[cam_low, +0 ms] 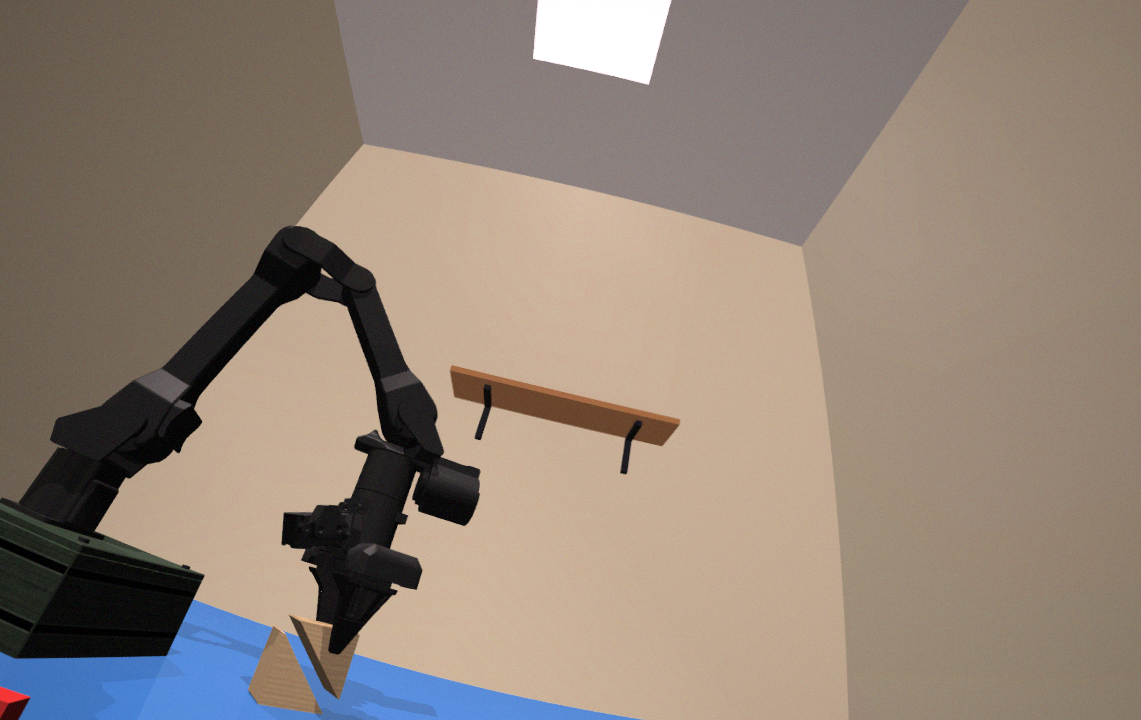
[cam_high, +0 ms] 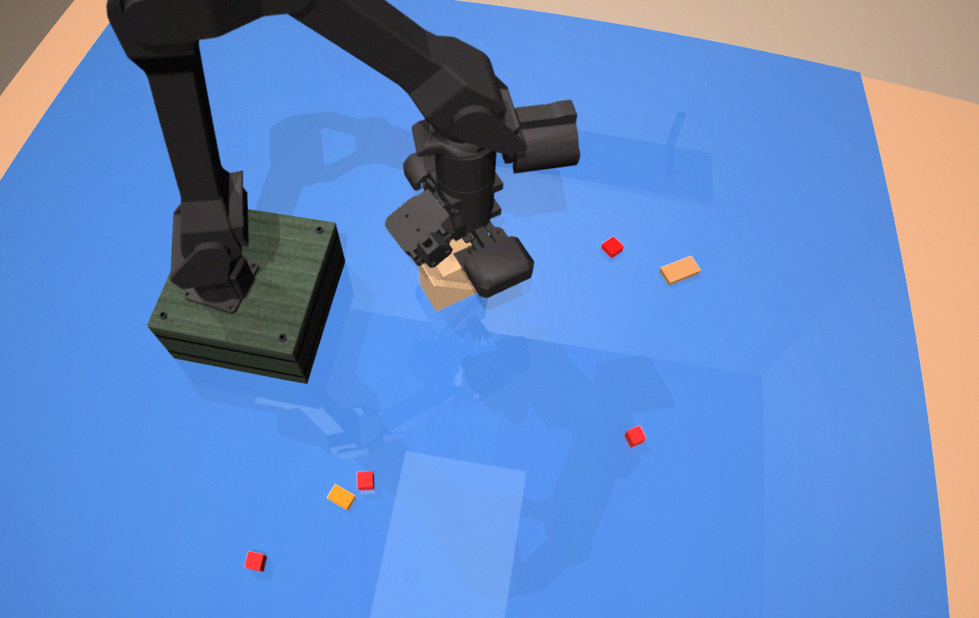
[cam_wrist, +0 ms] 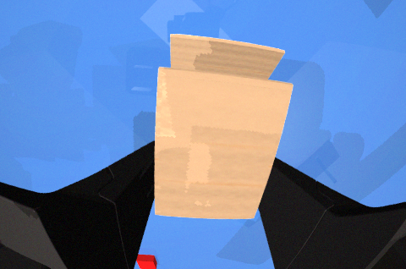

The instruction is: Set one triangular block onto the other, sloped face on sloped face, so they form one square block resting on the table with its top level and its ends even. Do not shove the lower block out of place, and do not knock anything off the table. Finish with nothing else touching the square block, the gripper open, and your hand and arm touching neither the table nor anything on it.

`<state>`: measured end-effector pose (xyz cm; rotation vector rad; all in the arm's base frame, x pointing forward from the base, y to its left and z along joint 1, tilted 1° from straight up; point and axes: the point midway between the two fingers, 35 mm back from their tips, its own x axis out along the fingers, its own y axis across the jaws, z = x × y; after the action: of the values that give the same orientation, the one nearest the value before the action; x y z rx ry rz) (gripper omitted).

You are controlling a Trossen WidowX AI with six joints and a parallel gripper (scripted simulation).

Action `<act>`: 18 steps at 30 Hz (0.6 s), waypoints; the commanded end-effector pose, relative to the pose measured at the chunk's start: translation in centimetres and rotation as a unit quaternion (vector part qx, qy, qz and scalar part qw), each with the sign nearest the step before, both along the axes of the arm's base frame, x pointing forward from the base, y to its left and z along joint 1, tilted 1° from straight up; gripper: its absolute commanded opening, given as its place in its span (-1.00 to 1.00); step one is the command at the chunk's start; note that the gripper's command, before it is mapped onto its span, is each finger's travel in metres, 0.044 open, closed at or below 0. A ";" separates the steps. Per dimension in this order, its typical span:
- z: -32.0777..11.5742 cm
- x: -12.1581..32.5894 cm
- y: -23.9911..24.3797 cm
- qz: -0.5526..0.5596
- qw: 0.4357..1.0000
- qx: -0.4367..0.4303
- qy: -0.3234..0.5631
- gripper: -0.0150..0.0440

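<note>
My gripper (cam_low: 331, 632) (cam_wrist: 208, 155) is shut on one wooden triangular block (cam_high: 452, 265) (cam_low: 338, 669) (cam_wrist: 224, 134), gripping it by its two ends. Its broad flat face is up and its sloped face points down toward the other block. The lower triangular block (cam_high: 443, 296) (cam_low: 281, 677) (cam_wrist: 237, 58) rests on the table with its slope facing the held block. In the exterior view a narrow gap shows between the two slopes, and the held block sits higher and to the right. In the wrist view their top edges run nearly parallel. The held block hides most of the lower one there.
Red cubes (cam_high: 613, 246) (cam_high: 635, 436) (cam_high: 365, 480) (cam_high: 255, 560) lie around the blue table (cam_high: 823, 461). A light orange block (cam_high: 679, 269) lies right of the gripper, a yellow-orange block (cam_high: 341, 497) at the front. The green arm base (cam_high: 277, 269) (cam_low: 109, 617) stands left.
</note>
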<state>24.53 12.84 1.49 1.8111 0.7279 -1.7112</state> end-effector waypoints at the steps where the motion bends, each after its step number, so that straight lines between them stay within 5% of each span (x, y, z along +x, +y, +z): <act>1: -0.5 -0.3 -0.1 0.003 1.000 -0.001 0.006 -0.49; 18: -1.2 -0.5 -0.4 0.003 1.000 0.000 0.007 -0.49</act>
<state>24.21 12.52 0.52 1.8083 0.7288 -1.7161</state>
